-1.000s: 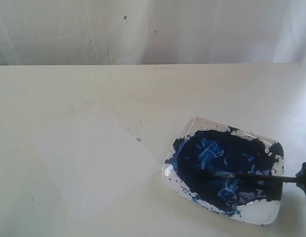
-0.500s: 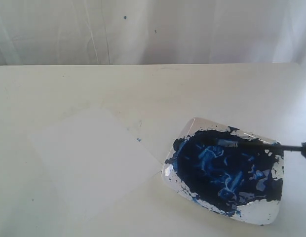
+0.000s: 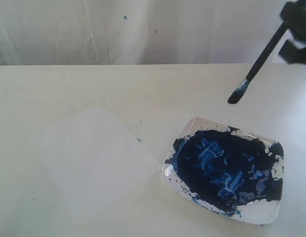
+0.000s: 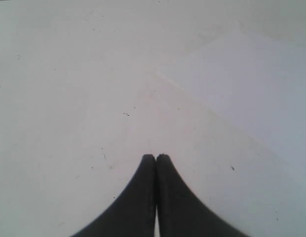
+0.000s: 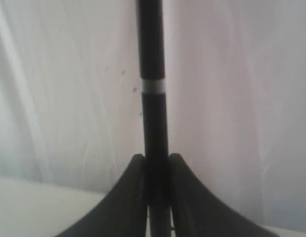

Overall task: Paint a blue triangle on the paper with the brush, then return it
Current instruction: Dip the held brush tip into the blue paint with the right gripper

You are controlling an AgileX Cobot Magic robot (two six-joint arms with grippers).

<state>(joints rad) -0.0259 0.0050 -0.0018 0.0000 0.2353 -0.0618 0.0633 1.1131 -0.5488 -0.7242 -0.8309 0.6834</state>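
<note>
**A:** Exterior view first. Where is the brush?

**B:** The brush (image 3: 258, 63) hangs in the air at the far right. It slants with its dark, blue-wet tip lowest and leaning left, clear of the paint dish (image 3: 261, 218). The right fingers (image 3: 291, 30) pinch its handle partway along.

**A:** And the paper?

**B:** The paper (image 3: 94, 158) lies flat on the counter (image 3: 69, 89), left of the dish, and is plain white. One corner comes close to the dish's left rim, but I cannot tell whether it touches. A blue speck (image 3: 138, 139) sits on the counter just beside the paper's far-right edge.

**A:** Left wrist view?

**B:** The left fingers (image 4: 156, 159) are pressed together with nothing between them, over bare counter (image 4: 69, 98). Part of the paper (image 4: 251, 89) shows near them.

**A:** Right wrist view?

**B:** Both fingers clamp the brush's (image 5: 154, 118) black handle. It runs straight out past a silvery band (image 5: 154, 87), against the white cloth backdrop (image 5: 242, 98).
</note>
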